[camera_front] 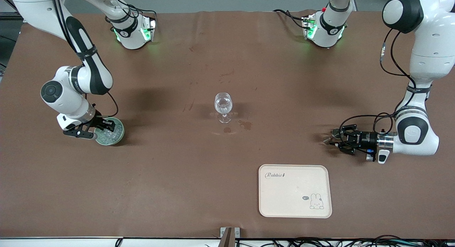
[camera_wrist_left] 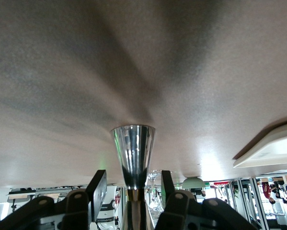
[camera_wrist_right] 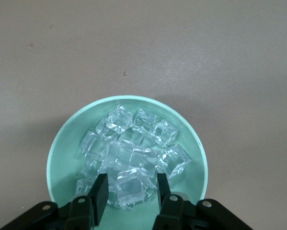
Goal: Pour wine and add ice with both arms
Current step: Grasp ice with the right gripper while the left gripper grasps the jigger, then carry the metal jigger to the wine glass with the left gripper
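Observation:
A clear stemmed glass (camera_front: 223, 105) stands upright mid-table. A pale green bowl (camera_front: 121, 132) with a heap of clear ice (camera_front: 107, 135) sits toward the right arm's end. My right gripper (camera_front: 100, 130) is just over the bowl. In the right wrist view, the right gripper (camera_wrist_right: 132, 181) is open with its fingers on either side of one cube of the ice (camera_wrist_right: 133, 153) in the bowl (camera_wrist_right: 57, 153). My left gripper (camera_front: 336, 138) lies low over the table, open around a shiny metal cone-shaped cup (camera_front: 328, 137). In the left wrist view, the cup (camera_wrist_left: 133, 148) stands between the left gripper's (camera_wrist_left: 133, 178) fingers with gaps on both sides.
A cream tray (camera_front: 295, 190) with a rabbit print lies nearer the front camera than the left gripper; its edge shows in the left wrist view (camera_wrist_left: 272, 149). Dark stains (camera_front: 245, 125) mark the cloth beside the glass. Both arm bases stand along the table's top edge in the front view.

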Action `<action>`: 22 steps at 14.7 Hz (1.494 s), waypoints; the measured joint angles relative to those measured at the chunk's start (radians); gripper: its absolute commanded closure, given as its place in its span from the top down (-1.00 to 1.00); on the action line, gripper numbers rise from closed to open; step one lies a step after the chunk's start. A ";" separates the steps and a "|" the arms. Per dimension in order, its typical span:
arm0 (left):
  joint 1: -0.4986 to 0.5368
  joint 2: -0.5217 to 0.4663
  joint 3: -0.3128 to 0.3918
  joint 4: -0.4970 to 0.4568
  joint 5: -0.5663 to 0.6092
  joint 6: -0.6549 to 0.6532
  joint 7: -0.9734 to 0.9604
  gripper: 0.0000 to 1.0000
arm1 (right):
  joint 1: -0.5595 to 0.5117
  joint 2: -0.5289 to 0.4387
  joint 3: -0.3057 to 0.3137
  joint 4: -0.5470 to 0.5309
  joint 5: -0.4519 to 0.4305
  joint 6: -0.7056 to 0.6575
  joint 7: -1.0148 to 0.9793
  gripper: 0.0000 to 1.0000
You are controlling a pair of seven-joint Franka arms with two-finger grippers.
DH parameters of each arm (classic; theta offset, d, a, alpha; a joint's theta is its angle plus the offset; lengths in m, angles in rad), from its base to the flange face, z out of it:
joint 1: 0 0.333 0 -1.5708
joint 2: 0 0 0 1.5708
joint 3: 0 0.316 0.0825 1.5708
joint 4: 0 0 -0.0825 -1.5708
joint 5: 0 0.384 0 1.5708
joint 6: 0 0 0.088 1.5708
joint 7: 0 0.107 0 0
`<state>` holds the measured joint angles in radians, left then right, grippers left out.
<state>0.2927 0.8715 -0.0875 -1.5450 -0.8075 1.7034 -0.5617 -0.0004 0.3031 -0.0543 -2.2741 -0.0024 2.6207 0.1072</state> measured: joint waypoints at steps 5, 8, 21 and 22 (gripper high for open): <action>-0.001 0.001 0.000 0.000 0.000 0.000 -0.022 -0.60 | 0.000 0.008 0.000 0.000 0.000 0.002 0.000 -0.09; 0.000 0.000 -0.001 0.003 -0.003 -0.005 -0.069 -0.70 | 0.000 0.011 0.000 0.000 0.000 0.002 0.000 -0.11; -0.007 -0.065 -0.087 0.025 -0.003 -0.023 -0.152 -0.99 | 0.000 0.022 0.001 0.000 0.000 0.022 0.000 -0.15; -0.008 -0.079 -0.106 0.025 -0.002 -0.023 -0.180 -0.99 | 0.000 0.022 0.001 0.000 0.000 0.021 0.000 -0.15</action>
<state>0.2845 0.7925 -0.1935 -1.5195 -0.8099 1.6804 -0.7414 0.0000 0.3255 -0.0532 -2.2743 -0.0024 2.6419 0.1075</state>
